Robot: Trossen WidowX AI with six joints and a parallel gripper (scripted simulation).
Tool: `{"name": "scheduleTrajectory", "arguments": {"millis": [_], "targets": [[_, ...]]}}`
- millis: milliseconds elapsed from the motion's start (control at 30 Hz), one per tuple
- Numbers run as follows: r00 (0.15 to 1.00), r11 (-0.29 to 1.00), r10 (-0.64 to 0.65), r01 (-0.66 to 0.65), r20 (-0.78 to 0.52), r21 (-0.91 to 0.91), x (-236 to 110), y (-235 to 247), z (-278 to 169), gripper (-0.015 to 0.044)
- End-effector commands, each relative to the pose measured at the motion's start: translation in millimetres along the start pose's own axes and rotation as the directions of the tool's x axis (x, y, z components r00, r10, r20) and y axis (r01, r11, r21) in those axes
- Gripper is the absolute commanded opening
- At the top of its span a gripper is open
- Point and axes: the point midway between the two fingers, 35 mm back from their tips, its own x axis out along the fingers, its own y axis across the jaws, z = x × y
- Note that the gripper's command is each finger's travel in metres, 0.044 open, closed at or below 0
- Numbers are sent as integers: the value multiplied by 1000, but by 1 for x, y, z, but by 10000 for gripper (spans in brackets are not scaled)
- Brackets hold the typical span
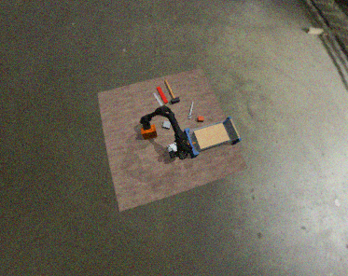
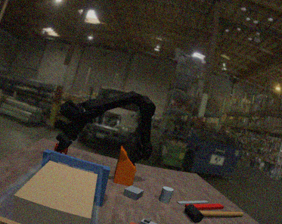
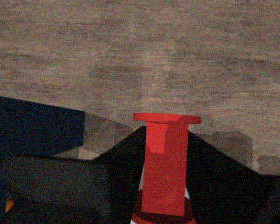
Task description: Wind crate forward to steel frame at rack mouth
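My gripper (image 1: pixel 181 152) (image 2: pixel 61 147) (image 3: pixel 162 132) is shut on the red winch handle (image 3: pixel 166 131) (image 2: pixel 57 147), which stands upright between the black fingers with a flat flange at its end. It hangs low by the blue steel frame (image 1: pixel 189 138) (image 2: pixel 102 178) (image 3: pixel 26 130) at the mouth of the rack. The tan-topped crate (image 1: pixel 212 134) (image 2: pixel 60 187) lies flat inside the cubby behind that frame. A small white and grey body (image 1: pixel 172 148), probably the winch, sits on the bench just left of my gripper. Its top hole is hidden.
An orange block (image 1: pixel 148 132) (image 2: pixel 124 172) stands at the arm's base. A grey block (image 1: pixel 166 124) (image 2: pixel 134 192), a grey cylinder (image 2: pixel 166 194), a red bar (image 1: pixel 161 94) (image 2: pixel 208 206), a hammer (image 1: pixel 172 93) (image 2: pixel 211 213) and a small orange piece (image 1: pixel 201 118) lie on the bench.
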Motion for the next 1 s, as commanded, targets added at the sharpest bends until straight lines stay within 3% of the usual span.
{"name": "scheduleTrajectory", "arguments": {"millis": [0, 967], "targets": [[999, 999, 29, -29, -23, -19, -3, 20, -13, 0], [999, 999, 30, -30, -26, -19, -18, 50, -44, 0]]}}
